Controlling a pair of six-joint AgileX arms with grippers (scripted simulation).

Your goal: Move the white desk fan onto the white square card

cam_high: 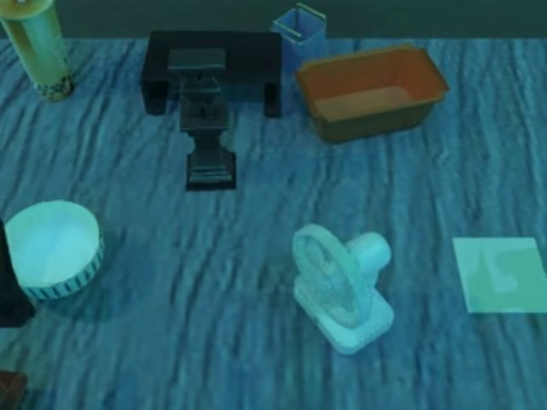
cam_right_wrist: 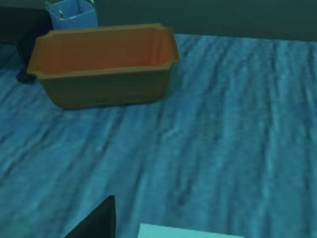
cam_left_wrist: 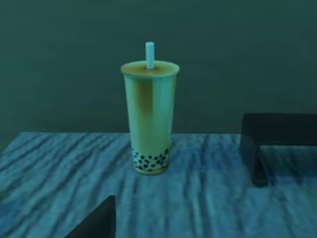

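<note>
The white desk fan [cam_high: 342, 286] stands on its flat base a little right of the table's middle, its round grille tilted to the left. The white square card [cam_high: 502, 273] lies flat near the right edge, a short gap to the right of the fan; its edge also shows in the right wrist view as the card [cam_right_wrist: 190, 232]. My left arm [cam_high: 10, 282] is outside the top view, and only a dark piece of the left gripper [cam_left_wrist: 99, 223] shows in its wrist view. My right arm is outside the top view; a dark piece of the right gripper [cam_right_wrist: 99, 223] hovers near the card. Neither holds anything I can see.
A white drum with a striped band [cam_high: 53, 248] sits at the left. At the back are a bubble tea cup [cam_high: 38, 47], a black stand [cam_high: 248, 55] with a dark instrument [cam_high: 205, 128], a blue bin [cam_high: 301, 34] and an orange tub [cam_high: 372, 90].
</note>
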